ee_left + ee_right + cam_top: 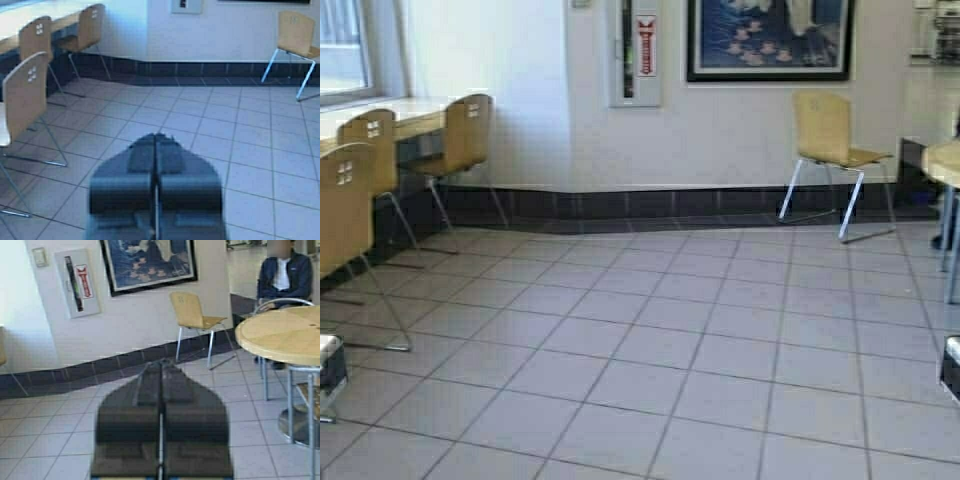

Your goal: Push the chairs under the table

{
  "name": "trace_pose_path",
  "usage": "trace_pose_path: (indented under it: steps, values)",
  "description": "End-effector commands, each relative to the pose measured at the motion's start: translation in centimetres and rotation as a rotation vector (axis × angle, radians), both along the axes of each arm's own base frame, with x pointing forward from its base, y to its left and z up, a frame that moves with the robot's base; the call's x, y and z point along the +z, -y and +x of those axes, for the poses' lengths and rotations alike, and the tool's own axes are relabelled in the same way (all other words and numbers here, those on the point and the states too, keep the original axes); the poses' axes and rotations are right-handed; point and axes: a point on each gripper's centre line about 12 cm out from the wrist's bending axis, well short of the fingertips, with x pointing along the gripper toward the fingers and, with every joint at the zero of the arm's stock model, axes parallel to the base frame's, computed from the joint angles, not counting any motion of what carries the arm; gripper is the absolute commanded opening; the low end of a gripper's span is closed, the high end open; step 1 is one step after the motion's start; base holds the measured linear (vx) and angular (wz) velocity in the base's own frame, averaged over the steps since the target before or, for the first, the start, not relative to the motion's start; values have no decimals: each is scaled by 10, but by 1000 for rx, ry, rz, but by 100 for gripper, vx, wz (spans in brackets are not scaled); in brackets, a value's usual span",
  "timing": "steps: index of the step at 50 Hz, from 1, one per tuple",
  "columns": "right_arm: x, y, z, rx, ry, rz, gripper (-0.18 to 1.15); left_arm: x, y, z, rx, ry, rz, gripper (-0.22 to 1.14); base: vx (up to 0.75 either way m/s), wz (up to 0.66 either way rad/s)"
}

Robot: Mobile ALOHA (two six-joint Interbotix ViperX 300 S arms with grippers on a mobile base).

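Three tan plywood chairs stand along the pale wood table (415, 112) at the left: a near one (345, 205), a middle one (370, 150) and a far one (465, 135). They face the table, with their seats partly out from under it. A fourth chair (830, 135) stands alone by the far wall at the right, away from the table. My left gripper (157, 134) is shut and empty above the floor tiles, with the near chair (25, 95) off to its side. My right gripper (161, 361) is shut and empty, pointing toward the lone chair (192, 312).
A round wood-topped table (280, 335) on a metal pedestal stands at the right, with a person (282, 272) seated behind it and a grey metal chair frame (300, 390) beside it. Open tiled floor (650, 340) lies ahead. A dark tiled skirting (650, 205) runs along the wall.
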Motion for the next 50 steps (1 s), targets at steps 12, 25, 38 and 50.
trace_pose_path:
  steps: [12,25,38,50]
  values:
    - [-7,1,6,-2,-33,6,5,2,0,-1,0,14,-6,3,25,38]
    - [-18,3,16,-2,-91,15,5,-1,0,-3,-1,11,-17,2,20,45]
    - [-27,3,18,-2,-121,18,5,0,0,-6,-4,16,-66,2,16,62]
    - [-25,3,19,-2,-116,20,5,-6,0,-8,-5,7,-77,3,13,67]
